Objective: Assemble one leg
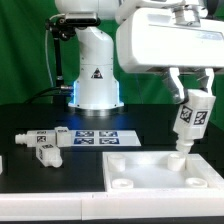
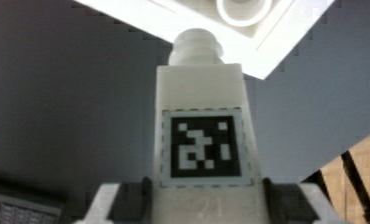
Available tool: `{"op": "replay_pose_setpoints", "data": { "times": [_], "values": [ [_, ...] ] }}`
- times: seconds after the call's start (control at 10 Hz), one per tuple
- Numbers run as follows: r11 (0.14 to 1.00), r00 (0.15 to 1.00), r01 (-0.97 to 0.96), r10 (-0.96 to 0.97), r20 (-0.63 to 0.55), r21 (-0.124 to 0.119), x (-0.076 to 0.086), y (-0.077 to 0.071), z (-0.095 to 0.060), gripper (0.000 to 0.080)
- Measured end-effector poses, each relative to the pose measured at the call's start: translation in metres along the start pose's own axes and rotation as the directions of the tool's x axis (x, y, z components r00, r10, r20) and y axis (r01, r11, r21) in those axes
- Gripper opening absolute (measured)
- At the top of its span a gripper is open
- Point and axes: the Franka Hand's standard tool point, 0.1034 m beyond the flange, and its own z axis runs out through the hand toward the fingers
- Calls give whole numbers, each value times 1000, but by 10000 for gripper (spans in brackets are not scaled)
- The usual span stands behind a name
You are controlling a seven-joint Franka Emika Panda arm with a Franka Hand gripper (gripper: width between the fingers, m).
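My gripper (image 1: 190,97) is shut on a white square-sided leg (image 1: 188,120) with black-and-white tags, held nearly upright at the exterior view's right. Its lower tip hangs just over a round hole in the wide flat white panel (image 1: 150,180). In the wrist view the leg (image 2: 207,120) fills the middle between my fingers (image 2: 114,205), its round peg end pointing at a corner hole (image 2: 248,8) of the panel (image 2: 297,30). More loose legs (image 1: 47,139) lie on the black table at the exterior view's left.
The marker board (image 1: 100,138) lies flat behind the panel, in front of the robot's white base (image 1: 95,85). A second loose leg (image 1: 45,155) lies near the table's left side.
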Motion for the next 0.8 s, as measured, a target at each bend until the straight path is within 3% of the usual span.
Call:
{"op": "replay_pose_setpoints", "data": {
  "times": [0.3,0.7,0.8],
  "values": [
    [997,998,-59,60,-12,41,-7,9,2,285],
    [996,994,-84,85,-76,18,-6,2,5,285],
    [992,991,-122,123,-58,33,-3,-7,3,285]
  ]
}}
